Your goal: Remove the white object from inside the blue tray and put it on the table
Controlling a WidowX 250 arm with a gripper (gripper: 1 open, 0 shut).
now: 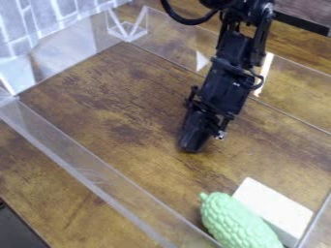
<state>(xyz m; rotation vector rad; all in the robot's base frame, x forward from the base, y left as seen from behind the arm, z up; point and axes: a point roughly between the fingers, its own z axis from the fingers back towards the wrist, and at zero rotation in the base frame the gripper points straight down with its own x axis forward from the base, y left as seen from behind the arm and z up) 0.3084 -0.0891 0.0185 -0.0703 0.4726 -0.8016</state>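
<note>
My black gripper (195, 139) points steeply down near the middle of the table (116, 107), its tip at or just above the wood. The jaws look shut, and nothing shows between them. The only white thing I see is a flat whitish square (274, 206) lying on the table at the lower right, well apart from the gripper. The blue tray is out of view.
A green bumpy vegetable-shaped toy (239, 226) lies by the whitish square at the bottom right. Clear acrylic walls (91, 170) edge the tabletop along the front left and the back. The arm (239, 48) rises to the upper right.
</note>
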